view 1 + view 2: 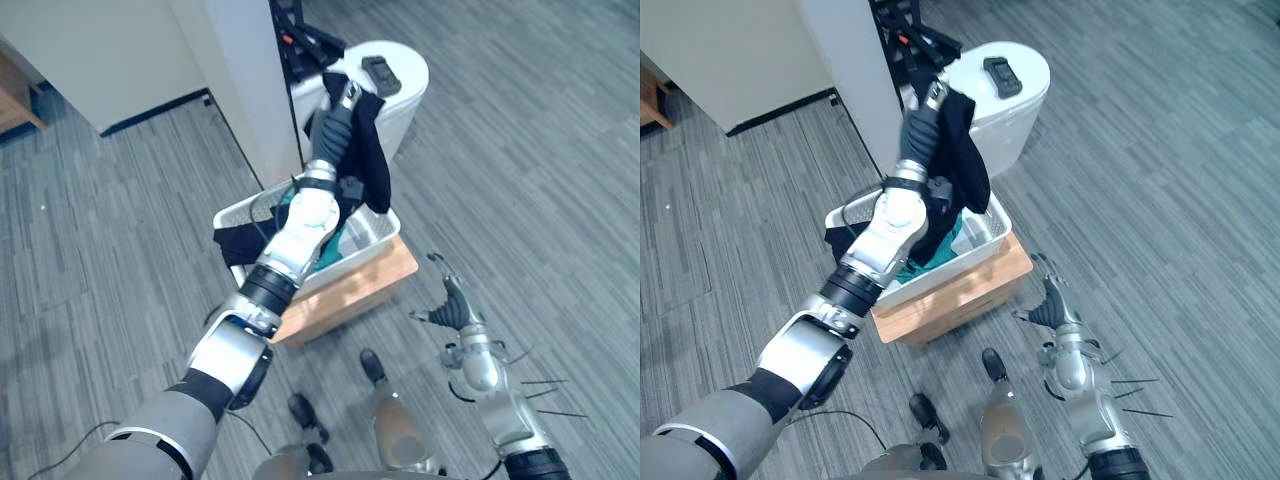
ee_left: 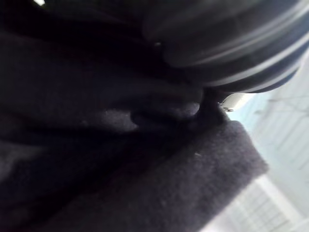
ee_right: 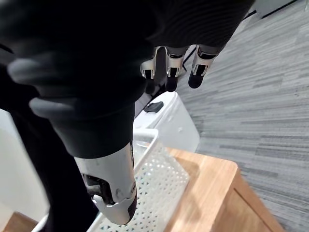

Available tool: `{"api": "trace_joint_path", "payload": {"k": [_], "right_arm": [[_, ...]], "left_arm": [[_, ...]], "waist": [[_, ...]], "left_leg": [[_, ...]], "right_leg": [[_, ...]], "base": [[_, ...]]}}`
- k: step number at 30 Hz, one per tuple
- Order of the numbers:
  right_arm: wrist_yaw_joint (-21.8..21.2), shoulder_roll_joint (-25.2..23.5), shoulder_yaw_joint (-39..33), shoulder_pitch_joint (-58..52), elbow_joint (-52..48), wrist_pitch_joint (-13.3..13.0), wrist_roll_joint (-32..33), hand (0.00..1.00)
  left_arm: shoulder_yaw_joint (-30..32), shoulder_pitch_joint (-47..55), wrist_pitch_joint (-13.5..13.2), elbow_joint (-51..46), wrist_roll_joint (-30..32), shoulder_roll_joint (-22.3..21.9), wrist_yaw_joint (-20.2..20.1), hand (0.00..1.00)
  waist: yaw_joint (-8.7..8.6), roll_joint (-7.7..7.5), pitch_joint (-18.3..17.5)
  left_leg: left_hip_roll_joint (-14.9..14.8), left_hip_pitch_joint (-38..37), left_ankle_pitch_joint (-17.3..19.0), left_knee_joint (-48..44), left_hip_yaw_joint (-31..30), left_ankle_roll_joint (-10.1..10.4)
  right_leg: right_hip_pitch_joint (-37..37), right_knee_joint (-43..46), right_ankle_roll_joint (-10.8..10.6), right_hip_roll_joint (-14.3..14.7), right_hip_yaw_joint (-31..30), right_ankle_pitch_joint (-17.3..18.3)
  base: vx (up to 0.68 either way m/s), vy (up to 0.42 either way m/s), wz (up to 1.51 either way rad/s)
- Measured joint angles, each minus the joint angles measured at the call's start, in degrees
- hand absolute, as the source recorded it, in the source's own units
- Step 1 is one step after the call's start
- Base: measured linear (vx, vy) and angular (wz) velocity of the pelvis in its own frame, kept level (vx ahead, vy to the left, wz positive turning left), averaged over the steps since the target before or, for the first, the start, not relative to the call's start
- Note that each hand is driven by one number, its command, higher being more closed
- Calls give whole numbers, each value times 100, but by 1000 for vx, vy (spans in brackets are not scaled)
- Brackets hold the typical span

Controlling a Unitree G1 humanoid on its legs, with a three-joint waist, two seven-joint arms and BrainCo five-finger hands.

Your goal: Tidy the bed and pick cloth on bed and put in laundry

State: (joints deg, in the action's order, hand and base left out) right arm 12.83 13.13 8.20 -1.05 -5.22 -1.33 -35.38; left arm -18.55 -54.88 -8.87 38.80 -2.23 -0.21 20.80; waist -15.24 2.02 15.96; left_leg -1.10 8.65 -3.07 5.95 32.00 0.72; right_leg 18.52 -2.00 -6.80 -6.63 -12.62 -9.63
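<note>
My left hand [image 1: 343, 108] is raised above the white laundry basket [image 1: 236, 212], shut on a black cloth [image 1: 373, 155] that hangs down from it over the basket's far right end. In the left wrist view the black cloth [image 2: 120, 145] lies right against the hand's cover. The basket holds a teal cloth [image 1: 335, 250], and another black cloth [image 1: 236, 246] droops over its left wall. My right hand [image 1: 452, 305] hovers open, low at the right near the wooden stand's corner, its fingers [image 3: 170, 65] straight and holding nothing.
The basket rests on a low wooden stand [image 1: 355, 290] on grey carpet. Behind it stands a white round bin [image 1: 405, 105] with a black device [image 1: 382, 75] on its lid. A white pillar [image 1: 245, 90] rises just left of the bin.
</note>
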Motion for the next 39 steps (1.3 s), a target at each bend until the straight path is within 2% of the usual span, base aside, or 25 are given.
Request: {"api": "trace_joint_path", "payload": {"k": [2, 7, 8, 11, 14, 21, 24, 29, 33, 34, 36, 39], "right_arm": [[127, -111, 158, 100, -106, 2, 0, 0], [292, -415, 364, 38, -105, 20, -1, 0], [326, -440, 366, 15, -103, 20, -1, 0], [344, -566, 414, -188, -60, 20, -1, 0], [342, -584, 440, -462, -50, 17, 0, 0], [239, -580, 454, -762, 253, -9, 170, 0], [112, -578, 465, -899, 397, -51, 236, 0], [-77, -518, 342, -952, 1069, -55, 347, 0], [-149, -549, 68, -961, 1769, -49, 380, 0], [-186, -570, -59, -960, 2027, -43, 381, 0], [-186, -653, -335, -938, 2426, 3, 420, 0], [-190, -807, -745, -917, 3143, 52, 527, 0]], "left_arm": [[14, 17, 110, 356, 237, -38, -90, 100], [355, 292, 247, 905, 363, -12, -79, 100], [422, 295, 257, 961, 379, 7, -80, 0], [827, 298, 310, 1221, 402, 140, -69, 0], [1058, 299, 358, 1400, 316, 458, -8, 0], [1468, 426, 356, 1211, 58, 934, 116, 0], [1461, 957, 338, 629, 56, 988, 172, 0], [1417, 2224, 258, -559, 55, 981, 100, 0], [1432, 3377, 191, -1090, -43, 975, 40, 0], [1445, 3760, 176, -1282, -92, 969, 35, 0], [1594, 4380, 64, -1512, -362, 946, -92, 0], [2132, 5297, 13, -1402, -647, 861, -294, 0]], "waist": [[21, -14, 164], [78, -65, 228], [83, -80, 237], [218, -101, 249], [348, -102, 250], [403, -131, 253], [503, -146, 250], [525, -161, 216], [570, -205, -96], [676, -233, -182], [716, -239, -282], [973, -248, -478]], "left_leg": [[-10, 184, -19, -1, 263, 23], [-9, 290, -31, -3, 449, 39], [-10, 288, -31, -3, 454, 33], [-30, 271, -46, -6, 451, 8], [-95, 215, -47, -8, 356, 9], [-163, 41, -6, -3, 99, 17], [-178, -151, -3, -2, 65, 12], [-218, -470, -80, 0, -288, 118], [-208, -539, -86, -1, -598, 119], [-201, -591, -111, -3, -694, 83], [-180, -665, -111, -3, -928, 83], [-167, -776, -106, -2, -1146, 86]], "right_leg": [[234, -1, -51, -28, -38, -41], [381, -8, -53, -33, -140, -110], [379, -8, -53, -32, -141, -110], [356, -8, -53, -16, -135, -111], [252, -8, -52, 17, -44, -111], [-63, -8, -47, 27, 158, -107], [-276, -8, 30, 39, 193, -12], [-746, 0, 102, 55, 522, 204], [-966, -2, 117, 30, 787, 281], [-1072, -8, 123, 31, 867, 307], [-1279, -7, 117, 29, 1100, 395], [-1504, -9, 128, 13, 1301, 515]], "base": [[26, -12, -9], [88, 5, -12], [120, 2, -3], [116, -11, 0], [101, -34, 13], [44, -30, 23], [37, -46, 9], [32, -52, 31], [54, -17, 40], [59, -7, 35], [63, -18, 60], [50, -11, 46]]}}
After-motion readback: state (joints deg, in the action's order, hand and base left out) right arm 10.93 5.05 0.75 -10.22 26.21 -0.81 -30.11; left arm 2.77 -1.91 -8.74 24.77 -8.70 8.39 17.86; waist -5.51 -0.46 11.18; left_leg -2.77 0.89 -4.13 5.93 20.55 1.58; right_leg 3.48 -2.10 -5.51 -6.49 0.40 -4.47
